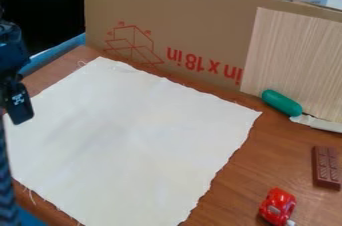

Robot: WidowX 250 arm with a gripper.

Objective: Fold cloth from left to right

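At the left edge, seeing the gripper (17,112) hanging by the cloth (133,137), being unable to tell whether spread or pressed together. Across the left and middle of the table (237,190), seeing the cloth lying flat, unfolded. To its right, noticing a red car (277,206), a chocolate bar (326,167) and a green capsule (282,102); behind, noticing cardboard (180,20) standing upright.
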